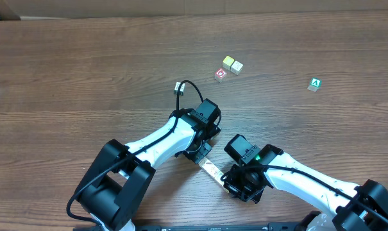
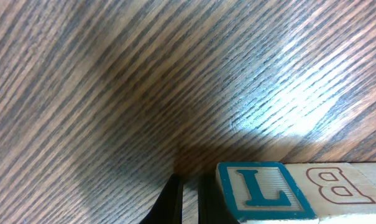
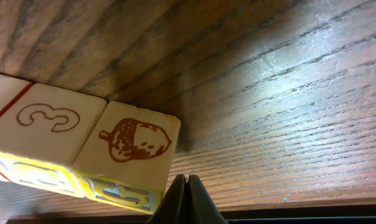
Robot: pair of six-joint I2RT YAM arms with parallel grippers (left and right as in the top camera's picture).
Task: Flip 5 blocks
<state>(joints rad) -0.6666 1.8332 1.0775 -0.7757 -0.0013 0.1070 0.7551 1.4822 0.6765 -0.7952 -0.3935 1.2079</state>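
Left gripper (image 2: 183, 190) shut and empty, teal L block (image 2: 262, 190) at its 3 o'clock, right gripper (image 3: 186, 186) closed too, acorn block (image 3: 135, 146) at its 10 o'clock, row of blocks (image 1: 211, 169) between both, red-framed cube (image 1: 220, 75) and green A cube (image 1: 315, 84) far off toward 12 and 2 o'clock

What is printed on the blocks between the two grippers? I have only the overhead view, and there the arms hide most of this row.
Observer: On the right wrist camera, the acorn block is the end one, just by the right gripper. It shows a brown acorn.
Operator: And the one next to it?
Observer: The number block touches it and shows an outlined 3.
Operator: What is at the other end?
Observer: On the left wrist camera, the letter block beside the left gripper has a teal-framed L.
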